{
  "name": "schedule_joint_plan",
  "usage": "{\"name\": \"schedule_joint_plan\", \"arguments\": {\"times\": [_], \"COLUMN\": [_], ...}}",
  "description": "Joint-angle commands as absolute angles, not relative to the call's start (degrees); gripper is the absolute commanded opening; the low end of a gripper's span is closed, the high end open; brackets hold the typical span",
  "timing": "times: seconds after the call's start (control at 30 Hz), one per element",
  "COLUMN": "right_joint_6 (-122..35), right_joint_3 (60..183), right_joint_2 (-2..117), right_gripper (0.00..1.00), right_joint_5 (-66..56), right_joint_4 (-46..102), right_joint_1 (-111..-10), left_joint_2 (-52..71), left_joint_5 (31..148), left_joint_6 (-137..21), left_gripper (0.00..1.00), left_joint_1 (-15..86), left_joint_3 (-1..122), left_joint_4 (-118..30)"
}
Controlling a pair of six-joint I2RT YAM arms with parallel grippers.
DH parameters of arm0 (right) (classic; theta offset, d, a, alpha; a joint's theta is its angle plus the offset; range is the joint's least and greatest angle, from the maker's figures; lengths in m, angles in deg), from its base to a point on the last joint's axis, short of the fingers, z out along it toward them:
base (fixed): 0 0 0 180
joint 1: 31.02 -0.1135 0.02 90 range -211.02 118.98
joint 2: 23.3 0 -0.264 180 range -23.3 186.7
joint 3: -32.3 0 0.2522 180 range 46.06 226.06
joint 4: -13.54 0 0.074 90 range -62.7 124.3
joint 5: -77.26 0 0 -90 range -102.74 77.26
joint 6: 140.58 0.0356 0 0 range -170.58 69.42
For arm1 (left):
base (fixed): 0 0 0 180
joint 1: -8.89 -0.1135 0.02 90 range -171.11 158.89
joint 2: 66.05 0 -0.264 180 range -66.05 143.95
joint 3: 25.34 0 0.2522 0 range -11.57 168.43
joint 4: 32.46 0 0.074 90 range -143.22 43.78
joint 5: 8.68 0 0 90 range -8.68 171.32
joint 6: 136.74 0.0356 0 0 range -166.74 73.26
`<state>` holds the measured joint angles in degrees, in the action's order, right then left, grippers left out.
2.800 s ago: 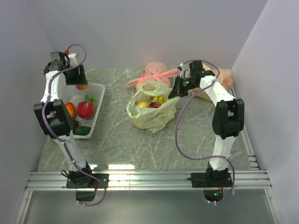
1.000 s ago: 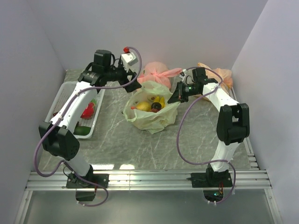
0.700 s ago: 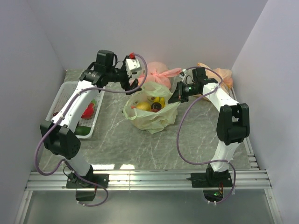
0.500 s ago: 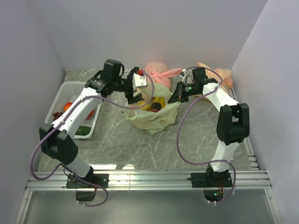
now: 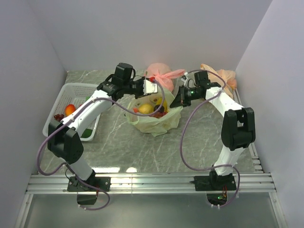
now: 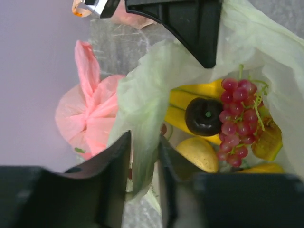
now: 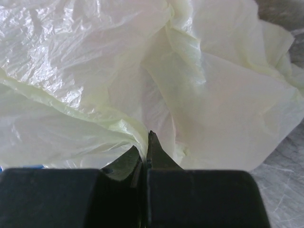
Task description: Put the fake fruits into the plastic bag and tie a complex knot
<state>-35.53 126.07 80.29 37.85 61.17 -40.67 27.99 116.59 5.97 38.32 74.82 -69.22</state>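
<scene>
Thin, crinkly, transluc. plastic bag (image 7: pixel 213 109); glossy plastic fake fruits (image 6: pixel 223 128); shiny marble-look table (image 5: pixel 142 147)

1. A grey marbled table (image 5: pixel 123 147) is carrying everything here.
2. A white slotted basket (image 5: pixel 76 86) is sitting along its left side.
3. A pale-green plastic bag (image 5: pixel 156 124) is slumping open near the middle.
4. A pink knotted bag (image 5: pixel 159 71) is resting just behind the green one, toward the far edge.
5. An orange-tan knotted bag (image 5: pixel 228 76) is lying in the far right corner.
</scene>
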Motion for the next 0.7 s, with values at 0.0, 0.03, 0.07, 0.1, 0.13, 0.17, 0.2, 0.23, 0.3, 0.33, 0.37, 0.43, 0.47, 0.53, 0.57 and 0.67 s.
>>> {"name": "schedule_joint_plan", "arguments": {"times": [0.0, 0.03, 0.07, 0.1, 0.13, 0.17, 0.2, 0.23, 0.3, 0.33, 0.37, 0.43, 0.47, 0.53, 0.57, 0.67], "right_joint_6": [-36.26, -36.34, -36.6, -37.74, -38.53, -39.85, -42.99, -44.33, -47.05, -47.68, -48.38, -52.58, -53.73, -55.76, -56.55, -61.12], "right_joint_3": [124.2, 124.02, 123.85, 123.5, 123.41, 123.41, 122.97, 122.45, 120.08, 119.54, 119.37, 120.15, 120.42, 122.26, 123.13, 126.04], "right_joint_2": [75.58, 75.23, 74.96, 74.18, 73.65, 73.21, 71.98, 71.1, 68.38, 67.58, 66.79, 64.25, 63.02, 59.41, 58.36, 55.28], "right_gripper": [0.0, 0.0, 0.0, 0.0, 0.0, 0.0, 0.0, 0.0, 0.06, 0.14, 0.22, 0.5, 0.61, 0.83, 0.88, 0.91], "right_joint_5": [37.98, 37.89, 37.72, 37.71, 37.28, 36.75, 34.92, 34.2, 32.71, 32.62, 32.18, 31.39, 31.12, 31.12, 31.47, 33.56], "right_joint_4": [58.42, 58.24, 58.24, 58.06, 58.58, 59.02, 59.64, 60.08, 60.0, 60.17, 61.91, 65.68, 66.23, 66.24, 65.54, 63.17], "right_joint_1": [-42.53, -42.88, -43.23, -43.93, -45.07, -45.87, -46.57, -47.97, -48.86, -48.78, -48.6, -47.46, -44.76, -41.41, -39.83, -36.56], "left_joint_2": [28.08, 28.08, 28.17, 28.08, 28.0, 27.91, 27.73, 27.64, 28.08, 28.43, 28.78, 30.1, 30.37, 31.16, 31.42, 33.09], "left_joint_5": [121.57, 122.71, 122.89, 123.33, 123.68, 125.17, 125.88, 126.75, 130.35, 132.46, 134.56, 141.24, 143.09, 147.76, 149.25, 153.82], "left_joint_6": [3.19, 3.53, 3.1, 2.05, -0.39, -2.07, -6.27, -8.57, -14.97, -16.66, -17.81, -21.84, -23.34, -27.72, -29.23, -35.91], "left_gripper": [0.28, 0.24, 0.14, 0.08, 0.03, 0.0, 0.0, 0.0, 0.0, 0.0, 0.0, 0.0, 0.0, 0.0, 0.0, 0.01], "left_joint_1": [37.89, 37.8, 37.8, 37.89, 37.63, 37.45, 37.1, 36.84, 36.22, 35.52, 35.17, 34.2, 33.94, 33.58, 33.5, 33.49], "left_joint_3": [79.04, 79.65, 79.66, 79.66, 80.0, 80.36, 81.23, 81.85, 84.3, 85.27, 86.24, 88.26, 88.36, 88.01, 87.83, 87.57], "left_joint_4": [-67.3, -68.44, -68.1, -67.49, -66.96, -65.48, -64.51, -63.45, -61.87, -61.95, -62.38, -63.27, -62.83, -60.91, -59.94, -54.67]}}
